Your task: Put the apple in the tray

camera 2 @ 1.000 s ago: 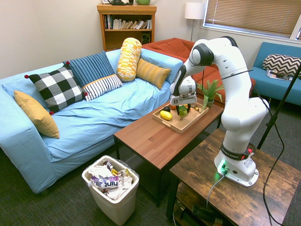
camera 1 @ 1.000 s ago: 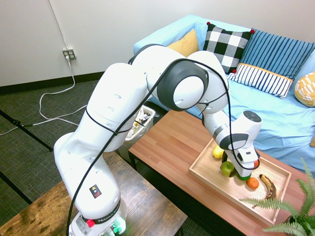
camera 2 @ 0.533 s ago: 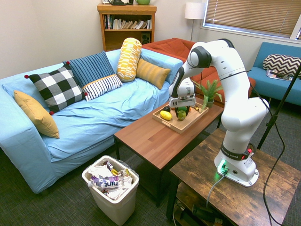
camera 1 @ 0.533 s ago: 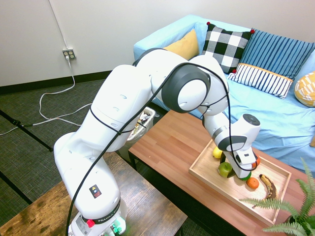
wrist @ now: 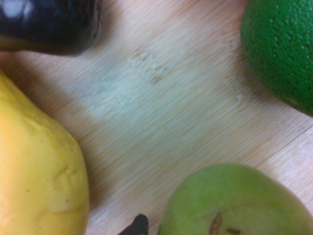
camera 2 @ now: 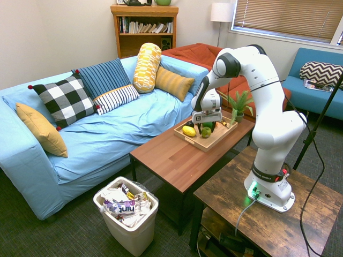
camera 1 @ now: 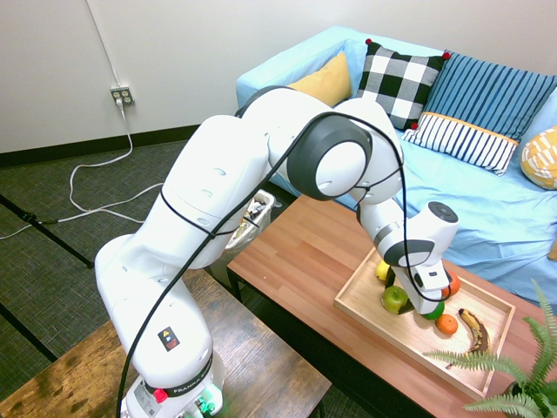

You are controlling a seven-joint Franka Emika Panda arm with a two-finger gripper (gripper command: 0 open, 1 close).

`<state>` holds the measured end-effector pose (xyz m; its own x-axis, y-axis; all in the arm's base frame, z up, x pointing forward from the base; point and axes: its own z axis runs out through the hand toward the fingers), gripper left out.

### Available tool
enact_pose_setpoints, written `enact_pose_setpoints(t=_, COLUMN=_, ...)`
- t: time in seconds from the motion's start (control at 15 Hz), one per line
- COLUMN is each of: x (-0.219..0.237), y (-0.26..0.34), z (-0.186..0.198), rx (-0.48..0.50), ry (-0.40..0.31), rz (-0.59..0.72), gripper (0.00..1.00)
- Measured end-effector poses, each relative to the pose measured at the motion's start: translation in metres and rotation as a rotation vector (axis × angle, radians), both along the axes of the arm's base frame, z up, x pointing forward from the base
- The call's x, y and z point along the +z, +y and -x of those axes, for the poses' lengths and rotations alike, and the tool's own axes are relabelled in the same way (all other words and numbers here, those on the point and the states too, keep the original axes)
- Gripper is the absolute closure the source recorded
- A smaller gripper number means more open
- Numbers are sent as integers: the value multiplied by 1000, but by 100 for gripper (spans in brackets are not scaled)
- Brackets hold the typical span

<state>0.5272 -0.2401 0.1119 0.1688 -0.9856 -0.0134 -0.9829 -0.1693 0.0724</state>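
First exterior view has the apple low in the tray, under the end effector; whether it is gripped I cannot tell. Released now, it might roll against the yellow fruit or green fruit close by.

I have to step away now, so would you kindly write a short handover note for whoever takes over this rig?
Gripper: low over the tray, right at the apple. The fingers are well apart; the views do not show whether they hold the apple.
Apple: inside the tray's walls, at or just above its floor, beside the yellow fruit and the dark green fruit. The wrist view shows it close over the bare wood.
Done: apple carried to the tray.
Left: confirm the apple rests on the wood, release it if held, then lift the arm clear.
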Motion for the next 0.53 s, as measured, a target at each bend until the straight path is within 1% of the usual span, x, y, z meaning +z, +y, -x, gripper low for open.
enact_pose_setpoints(t=0.2, x=12, y=-1, z=-4, rx=9, ry=-19, rz=3, gripper=0)
enact_pose_setpoints(t=0.33, x=36, y=-6, z=-5, rx=9, ry=-42, rz=5, gripper=0)
enact_pose_setpoints(t=0.53, x=78, y=-15, z=3, rx=4, ry=-66, rz=9, gripper=0)
